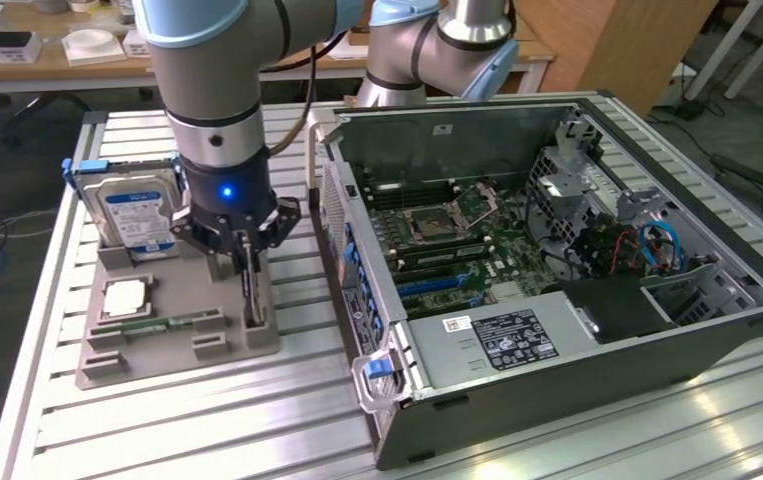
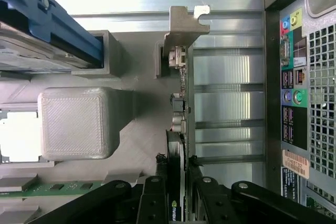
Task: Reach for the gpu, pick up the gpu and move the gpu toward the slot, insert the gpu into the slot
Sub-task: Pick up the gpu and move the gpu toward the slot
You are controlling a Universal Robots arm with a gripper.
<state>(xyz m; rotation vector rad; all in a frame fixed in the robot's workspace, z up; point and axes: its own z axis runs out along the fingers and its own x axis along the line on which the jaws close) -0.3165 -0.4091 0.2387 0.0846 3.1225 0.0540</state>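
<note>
As seen from the exterior view, found one black two-fingered gripper [image 1: 245,285] lowered onto one thin, flat, dark gpu [image 1: 257,312], stood on edge in one grey plastic fixture tray [image 1: 114,368] to leave both faces free for gripping. Counted one silver, blue-labelled hard drive [image 1: 134,212] upright in same tray. Located long, narrow, blue plastic slot [image 1: 435,287] inside one open dark computer case [image 1: 595,390], well apart from gpu.

From wrist view, saw two fingers [image 2: 155,198] clamped against opposite faces of gpu [image 2: 178,129], with metal bracket [image 2: 184,27] at far end.
</note>
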